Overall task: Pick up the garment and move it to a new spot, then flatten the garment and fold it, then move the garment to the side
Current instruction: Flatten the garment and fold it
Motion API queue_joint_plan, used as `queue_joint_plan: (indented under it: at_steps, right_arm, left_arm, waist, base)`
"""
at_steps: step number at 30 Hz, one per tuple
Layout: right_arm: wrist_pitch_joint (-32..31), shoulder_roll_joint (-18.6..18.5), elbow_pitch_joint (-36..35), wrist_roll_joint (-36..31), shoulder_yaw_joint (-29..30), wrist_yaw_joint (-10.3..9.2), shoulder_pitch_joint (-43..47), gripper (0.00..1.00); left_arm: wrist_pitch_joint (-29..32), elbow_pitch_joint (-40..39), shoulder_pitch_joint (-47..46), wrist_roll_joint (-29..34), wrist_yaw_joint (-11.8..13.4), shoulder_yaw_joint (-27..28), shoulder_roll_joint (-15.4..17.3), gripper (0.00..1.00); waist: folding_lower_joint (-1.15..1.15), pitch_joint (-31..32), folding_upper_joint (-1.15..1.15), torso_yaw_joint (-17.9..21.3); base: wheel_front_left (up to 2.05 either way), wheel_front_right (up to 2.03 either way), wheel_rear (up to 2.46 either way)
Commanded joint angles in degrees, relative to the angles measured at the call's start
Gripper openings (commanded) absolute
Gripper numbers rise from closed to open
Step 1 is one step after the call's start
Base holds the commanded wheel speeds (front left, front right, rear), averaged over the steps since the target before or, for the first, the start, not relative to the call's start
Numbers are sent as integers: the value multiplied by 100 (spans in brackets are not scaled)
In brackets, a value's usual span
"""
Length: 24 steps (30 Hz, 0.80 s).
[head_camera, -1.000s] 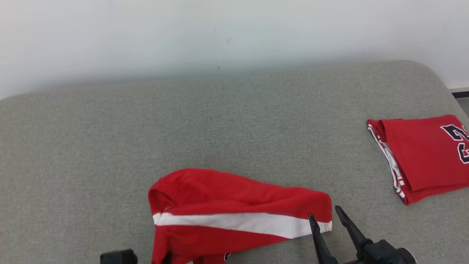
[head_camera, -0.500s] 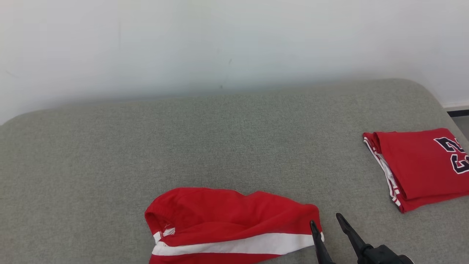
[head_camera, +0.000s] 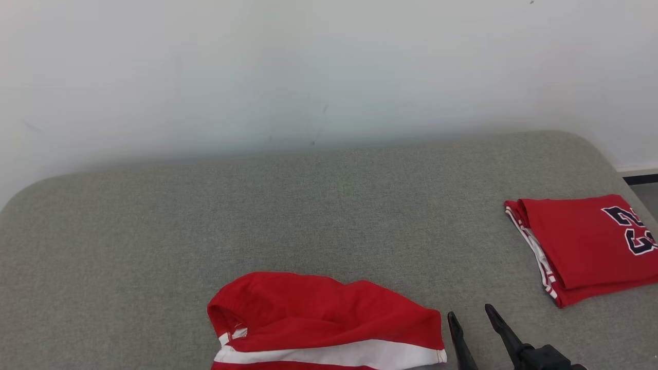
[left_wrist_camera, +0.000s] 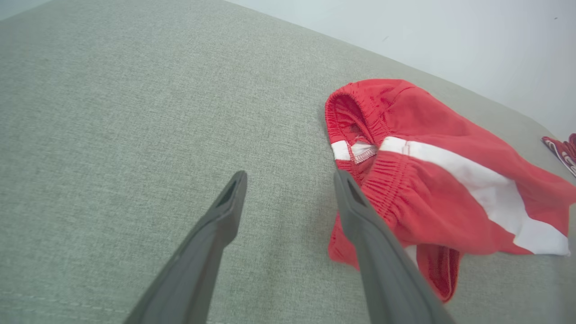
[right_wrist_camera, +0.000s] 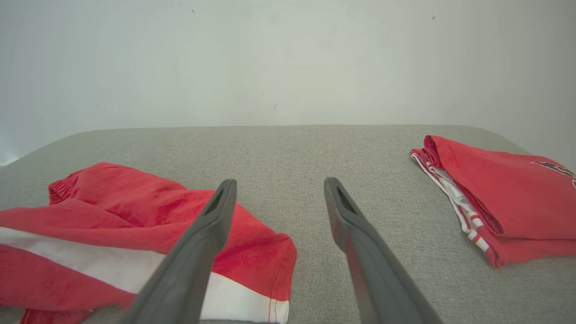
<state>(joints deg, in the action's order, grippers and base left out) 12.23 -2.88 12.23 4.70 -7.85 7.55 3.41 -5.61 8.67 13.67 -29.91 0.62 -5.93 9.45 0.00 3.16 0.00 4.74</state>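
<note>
- Left hand (left_wrist_camera: 290,175): fingers spread apart, empty. It is poised just beside the waistband end of the garment (left_wrist_camera: 432,180). One finger crosses the cloth's edge in the left wrist view; contact cannot be told.
- Right hand (head_camera: 470,311): fingers apart, empty, just off the garment's opposite, hemmed end.
- Garment: red shorts with a white side stripe, humped and creased, not yet flat. It lies between the two hands, long axis running left to right, waistband toward the left hand.
- Reach, as judged: each hand has one end close by, neither clearly nearer. Flattening likely calls for a grasp at both ends, drawn along that axis.
- Folded red jersey (head_camera: 586,246): well apart from the garment, to its right and farther back.
- Table (head_camera: 308,205): grey woven covering, rounded corners, bare around the garment.
- Wall (head_camera: 308,67): plain white, beyond the garment.
</note>
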Motion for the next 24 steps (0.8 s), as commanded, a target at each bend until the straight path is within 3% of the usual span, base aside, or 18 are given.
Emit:
queue_joint_plan:
  at_steps: [1,7,12,19,24]
  right_arm:
    - [-14,-1,15,-21,24,-18,50,100]
    - [-67,-2,13,-23,112,-19,94,100]
    - [-16,-2,-9,53,168,-19,148,100]
    - [55,-1,230,111,244,-19,289,100]
    - [56,-1,466,115,271,-18,359,100]
  left_arm:
    - [-85,37,29,17,5,30,16,100]
    - [-538,77,-13,116,5,169,98,100]
    - [-927,-159,-66,381,-309,249,150,100]
    - [-954,-622,174,832,-715,808,-326,100]
    - [-956,-593,339,982,-812,960,-507,100]
  waist:
    - [0,29,0,8]
    - [0,99,0,0]
    - [0,155,0,-8]
    - [0,240,0,-18]
    - [0,292,0,-17]
  base:
    - [0,0,0]
    - [0,0,0]
    - [0,0,0]
    - [0,0,0]
    - [0,0,0]
